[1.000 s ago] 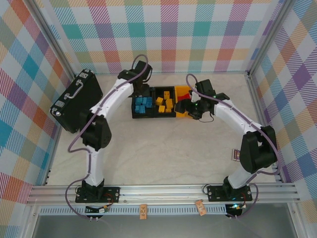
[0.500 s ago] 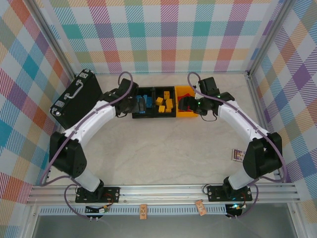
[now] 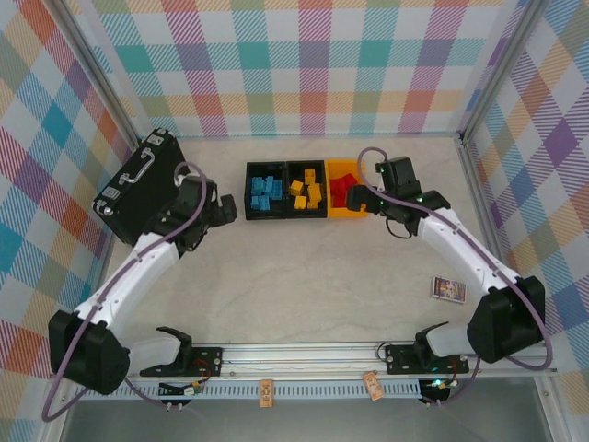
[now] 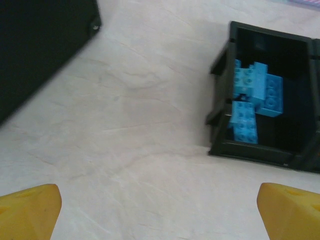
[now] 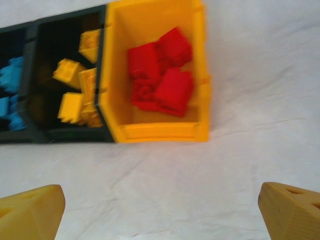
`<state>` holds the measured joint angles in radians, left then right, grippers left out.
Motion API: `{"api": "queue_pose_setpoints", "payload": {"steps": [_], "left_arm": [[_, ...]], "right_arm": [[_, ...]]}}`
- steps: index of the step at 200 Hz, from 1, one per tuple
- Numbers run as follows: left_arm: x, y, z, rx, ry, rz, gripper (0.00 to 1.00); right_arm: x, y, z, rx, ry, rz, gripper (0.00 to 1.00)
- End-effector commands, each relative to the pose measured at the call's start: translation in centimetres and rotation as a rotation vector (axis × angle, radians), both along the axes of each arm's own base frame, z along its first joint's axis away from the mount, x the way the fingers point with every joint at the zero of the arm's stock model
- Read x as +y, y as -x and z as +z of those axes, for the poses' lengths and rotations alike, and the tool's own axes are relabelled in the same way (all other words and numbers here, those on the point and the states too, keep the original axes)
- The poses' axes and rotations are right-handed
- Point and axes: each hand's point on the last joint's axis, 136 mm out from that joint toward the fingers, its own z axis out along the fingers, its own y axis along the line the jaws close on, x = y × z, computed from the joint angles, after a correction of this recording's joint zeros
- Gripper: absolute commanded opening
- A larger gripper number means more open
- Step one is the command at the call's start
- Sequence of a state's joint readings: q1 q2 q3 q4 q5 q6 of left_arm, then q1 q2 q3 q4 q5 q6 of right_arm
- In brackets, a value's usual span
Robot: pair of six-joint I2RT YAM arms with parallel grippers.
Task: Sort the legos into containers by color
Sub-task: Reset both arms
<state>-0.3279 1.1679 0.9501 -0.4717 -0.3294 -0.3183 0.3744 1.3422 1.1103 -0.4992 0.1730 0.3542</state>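
Note:
Three containers stand in a row at the back middle of the table. The left black bin (image 3: 248, 195) holds blue legos (image 3: 264, 194) (image 4: 252, 97). Yellow-orange legos (image 3: 307, 191) (image 5: 77, 95) lie in the middle black bin (image 3: 288, 193). The yellow-orange bin (image 3: 342, 213) (image 5: 160, 132) holds red legos (image 3: 342, 186) (image 5: 160, 75). My left gripper (image 3: 228, 210) (image 4: 160, 215) is open over bare table, left of the blue bin (image 4: 220, 120). My right gripper (image 3: 362, 196) (image 5: 160, 212) is open and empty, just off the yellow-orange bin's right side.
A large black case with a handle (image 3: 140, 184) (image 4: 40, 45) stands at the left, close behind my left arm. A small dark piece (image 3: 448, 289) lies on the table at the right. Plaid walls enclose three sides, and a metal rail (image 3: 304, 354) runs along the near edge.
Both grippers have drawn back from over the bins and opened wide. The left arm swung left and toward the near side; the right moved right, off the yellow-orange bin.

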Motion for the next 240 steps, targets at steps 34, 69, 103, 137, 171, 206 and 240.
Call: {"api": "queue_pose_setpoints", "payload": {"steps": [34, 69, 103, 137, 171, 206, 240], "left_arm": [[5.6, 0.8, -0.4, -0.268, -0.249, 0.116, 1.00], [7.9, 0.0, -4.1, -0.241, -0.325, 0.200, 1.00], [6.4, -2.7, -6.4, -0.380, -0.271, 0.143, 1.00], [6.2, -4.1, -8.5, -0.425, -0.315, 0.112, 1.00], [5.8, -4.9, -10.1, -0.419, -0.215, 0.022, 1.00], [6.3, -5.4, -11.1, -0.332, -0.195, 0.035, 0.99], [6.3, -5.6, -10.9, -0.350, -0.201, 0.037, 1.00]], "right_arm": [[-8.1, -1.0, -1.0, -0.335, 0.354, -0.229, 0.99], [-11.4, -0.8, -5.0, -0.337, 0.356, -0.319, 0.99], [-13.2, -1.6, -7.5, -0.438, 0.321, -0.333, 0.99], [-12.5, -2.9, -7.9, -0.544, 0.267, -0.230, 0.99], [-11.7, -3.9, -9.9, -0.517, 0.187, -0.130, 0.99], [-11.8, -3.8, -10.0, -0.499, 0.183, -0.137, 0.99], [-11.8, -3.8, -10.2, -0.478, 0.179, -0.131, 0.99]]}}
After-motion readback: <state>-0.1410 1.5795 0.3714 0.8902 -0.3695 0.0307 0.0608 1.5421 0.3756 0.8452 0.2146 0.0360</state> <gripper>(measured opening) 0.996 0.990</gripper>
